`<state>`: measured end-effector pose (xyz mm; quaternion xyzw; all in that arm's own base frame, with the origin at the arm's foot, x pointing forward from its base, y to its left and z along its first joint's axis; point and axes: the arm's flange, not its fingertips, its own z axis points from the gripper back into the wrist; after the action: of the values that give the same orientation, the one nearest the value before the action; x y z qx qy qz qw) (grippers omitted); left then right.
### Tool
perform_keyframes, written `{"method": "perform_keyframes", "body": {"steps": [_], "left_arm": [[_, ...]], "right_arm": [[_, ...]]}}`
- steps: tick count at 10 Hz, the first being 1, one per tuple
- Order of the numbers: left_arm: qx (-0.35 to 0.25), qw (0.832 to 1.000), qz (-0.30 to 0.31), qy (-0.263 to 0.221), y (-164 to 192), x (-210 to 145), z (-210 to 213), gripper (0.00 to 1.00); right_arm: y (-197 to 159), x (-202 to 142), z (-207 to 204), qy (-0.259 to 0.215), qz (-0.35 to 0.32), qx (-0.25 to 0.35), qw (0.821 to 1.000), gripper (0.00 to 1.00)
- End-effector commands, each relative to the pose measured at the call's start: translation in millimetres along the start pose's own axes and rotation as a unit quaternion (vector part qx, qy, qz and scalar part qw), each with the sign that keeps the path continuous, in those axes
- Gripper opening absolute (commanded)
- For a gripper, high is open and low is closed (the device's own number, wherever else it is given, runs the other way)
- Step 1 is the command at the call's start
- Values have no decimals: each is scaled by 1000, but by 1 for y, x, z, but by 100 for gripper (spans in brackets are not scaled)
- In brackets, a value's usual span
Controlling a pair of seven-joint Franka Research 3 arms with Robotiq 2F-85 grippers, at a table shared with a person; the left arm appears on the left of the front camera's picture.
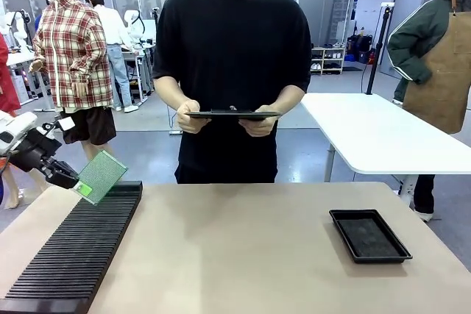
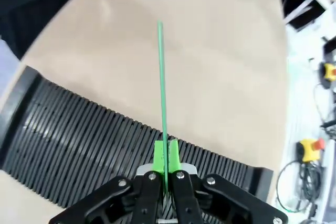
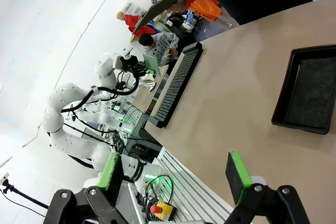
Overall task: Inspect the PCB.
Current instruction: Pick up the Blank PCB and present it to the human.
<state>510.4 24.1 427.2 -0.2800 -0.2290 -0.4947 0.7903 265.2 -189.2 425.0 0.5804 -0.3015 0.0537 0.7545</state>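
Over the far end of the long black rack (image 1: 77,248), on the left side of the table (image 1: 243,255), the left gripper (image 1: 73,182) holds the PCB (image 1: 103,174). It pinches the board by its low left corner. The board is up in the air and tilted, with its pale patterned face turned toward the near side of the table. Its bottom edge is well above the rack, and the two do not touch.

From the left wrist camera the board looks like one thin green line, seen from the edge. The two green pads (image 2: 159,157) press tight on both sides of it, with almost no gap. Below it lie the many slots of the rack and then the bare tan table.

Across the table a person stands and holds a thin dark clipboard (image 1: 232,115) flat, with one hand (image 1: 188,117) on each end.

A shallow black tray (image 1: 368,235) sits on the right side of the table, well apart from the rack.

From the right wrist camera, the right gripper (image 3: 173,174) is spread wide, with nothing between its fingers. It hangs above the table, and the tray is ahead of it.
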Motion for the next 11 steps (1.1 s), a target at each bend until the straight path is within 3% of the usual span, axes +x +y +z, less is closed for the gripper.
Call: {"method": "perform_keyframes", "body": {"steps": [1, 2, 3, 4, 5, 7, 8, 11], "left_arm": [[9, 1000, -15, 8, -2, 2, 4, 0], [0, 1000, 0, 0, 0, 0, 0, 3], [-57, 993, 85, -65, 13, 2, 5, 3], [-126, 972, 162, -112, 20, 14, -4, 3], [-216, 935, 240, -145, 25, 22, -22, 3], [-284, 882, 328, -181, 34, 33, -60, 3], [-312, 856, 368, -185, 37, 35, -81, 3], [-330, 808, 444, -202, 42, 17, -130, 3]], "right_arm": [[0, 0, 1, -3, 9, 4, 1000, 100], [0, 0, 1, -3, 9, 4, 1000, 100], [0, 0, 1, -3, 9, 4, 1000, 100], [0, 0, 1, -3, 9, 4, 1000, 100], [0, 0, 1, -3, 9, 4, 1000, 100], [0, 0, 1, -3, 9, 4, 1000, 100], [0, 0, 1, -3, 9, 4, 1000, 100], [0, 0, 1, -3, 9, 4, 1000, 100]]}}
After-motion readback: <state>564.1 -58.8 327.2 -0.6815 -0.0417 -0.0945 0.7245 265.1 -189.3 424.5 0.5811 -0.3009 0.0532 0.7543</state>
